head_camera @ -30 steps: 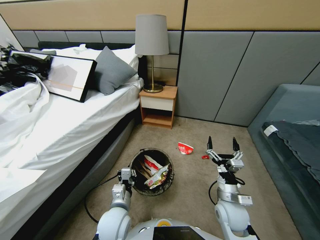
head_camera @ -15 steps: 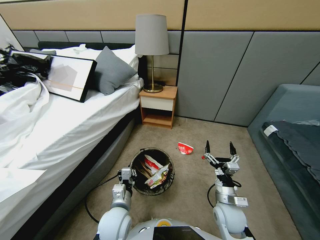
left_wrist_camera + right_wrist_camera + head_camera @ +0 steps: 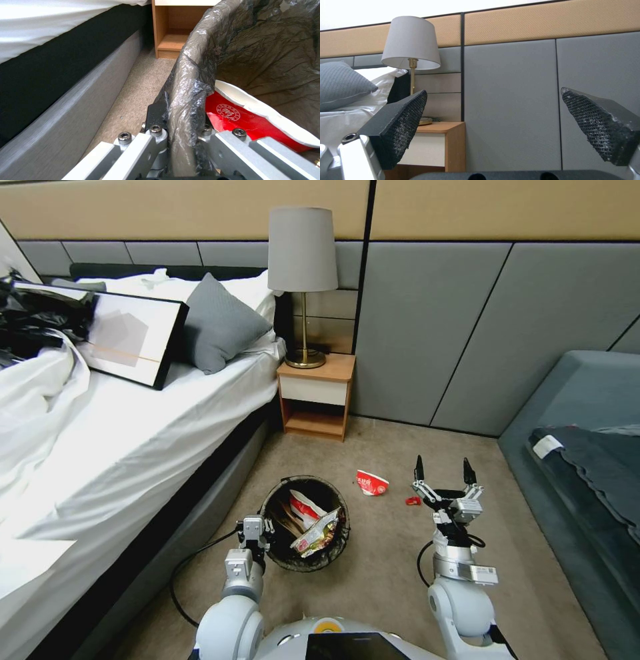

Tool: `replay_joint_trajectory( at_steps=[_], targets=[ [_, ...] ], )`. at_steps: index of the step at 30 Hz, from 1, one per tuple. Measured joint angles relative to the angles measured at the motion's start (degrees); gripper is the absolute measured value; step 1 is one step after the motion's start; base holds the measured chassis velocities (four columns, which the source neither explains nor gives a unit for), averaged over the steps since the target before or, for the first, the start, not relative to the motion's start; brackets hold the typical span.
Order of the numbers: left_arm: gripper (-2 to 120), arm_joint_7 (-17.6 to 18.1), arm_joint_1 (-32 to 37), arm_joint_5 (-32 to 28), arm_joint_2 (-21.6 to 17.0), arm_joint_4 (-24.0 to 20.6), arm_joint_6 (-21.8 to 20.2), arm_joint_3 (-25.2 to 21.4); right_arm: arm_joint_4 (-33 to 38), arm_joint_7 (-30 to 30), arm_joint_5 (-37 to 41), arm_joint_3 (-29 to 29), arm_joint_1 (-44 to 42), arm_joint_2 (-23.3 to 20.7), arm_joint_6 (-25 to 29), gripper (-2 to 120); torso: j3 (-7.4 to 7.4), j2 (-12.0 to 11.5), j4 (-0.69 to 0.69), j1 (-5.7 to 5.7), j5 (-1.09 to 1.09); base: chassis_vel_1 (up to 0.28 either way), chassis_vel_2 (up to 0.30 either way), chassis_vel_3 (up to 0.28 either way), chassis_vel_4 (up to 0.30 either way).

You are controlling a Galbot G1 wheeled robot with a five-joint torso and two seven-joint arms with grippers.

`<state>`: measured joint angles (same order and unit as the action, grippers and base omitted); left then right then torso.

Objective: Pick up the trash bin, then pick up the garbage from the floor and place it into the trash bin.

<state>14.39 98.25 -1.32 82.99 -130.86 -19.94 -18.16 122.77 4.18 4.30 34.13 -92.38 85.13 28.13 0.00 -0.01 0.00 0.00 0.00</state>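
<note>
Round bin with a dark plastic liner, wrappers inside, rim pinched by the left gripper over beige carpet. Crumpled red-and-white paper cup and small red scrap lie just left of the right gripper, fingers spread wide, empty. Beyond: wooden nightstand, white-sheeted bed.

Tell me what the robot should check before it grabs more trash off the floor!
1. Left gripper clamped on the trash bin rim: ok, the left wrist view shows it shut on the bag-covered edge.
2. Right gripper open and empty: ok, its fingers are spread wide with nothing between.
3. Trash left on the carpet: ok to see, a red-and-white cup and a small red scrap.
4. Right gripper aimed at the trash: not ok, its wrist camera faces the wall, not the floor.
5. Room in the bin: ok, wrappers sit below the rim.
</note>
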Motion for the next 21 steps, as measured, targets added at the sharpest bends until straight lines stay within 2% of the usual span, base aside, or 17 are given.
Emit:
replay_joint_trajectory(
  at_steps=[21],
  targets=[
    [2, -0.02, 0.13, 0.06, -0.15, 0.16, 0.11, 0.08, -0.53, -0.09, 0.13, -0.40, 0.43, -0.21, 0.41, 100, 0.00, 0.00, 0.00, 0.00, -0.01, -0.096, 0.090, 0.088, -0.088]
  ],
)
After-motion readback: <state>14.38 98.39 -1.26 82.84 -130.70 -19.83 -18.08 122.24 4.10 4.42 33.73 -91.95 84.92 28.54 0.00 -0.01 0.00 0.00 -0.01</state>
